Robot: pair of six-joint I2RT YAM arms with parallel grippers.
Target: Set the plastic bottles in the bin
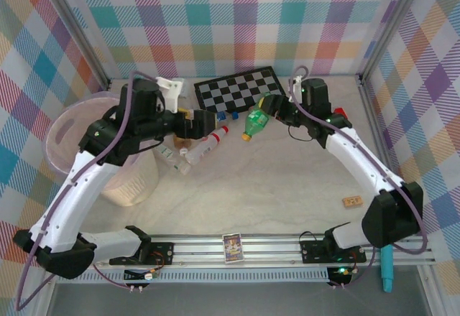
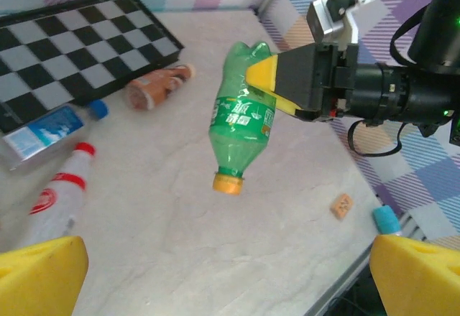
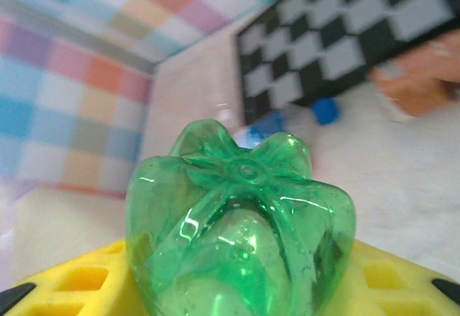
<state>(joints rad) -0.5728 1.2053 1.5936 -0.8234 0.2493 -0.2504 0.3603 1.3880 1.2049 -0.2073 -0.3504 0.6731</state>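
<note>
Our right hand (image 2: 272,86) is pinching the green bottle (image 2: 243,118) near its base. The bottle hangs clear of the worktop (image 1: 273,179), tilted with its orange cap down, just in front of the checkerboard (image 1: 241,90). Our left hand (image 1: 207,123) is spread with nothing between its fingers, well above the level of a red-capped bottle (image 2: 54,194) lying on the worktop.

We judge the green bottle to be empty, so it is light, thin-walled and slick. It would dent under a hard squeeze and could slip or swing in the grip. The moulded base looks like the stiffest part of the body, so holding there seems sound, though the neck end hangs free below the grip. The loose bottles look much the same: light, apt to roll, and best taken across the middle.

The left wrist view gives the side of things: the label, the cap and the bottle's height off the worktop. It also shows a blue-capped bottle (image 2: 47,133) and a brown bottle (image 2: 154,87) lying by the checkerboard. The right wrist view gives the lobed base seated between the yellow pads, but what lies beyond is blurred. The top view adds the bin (image 1: 57,129) at the left side of the worktop, well apart from the green bottle, with our left arm between them.
</note>
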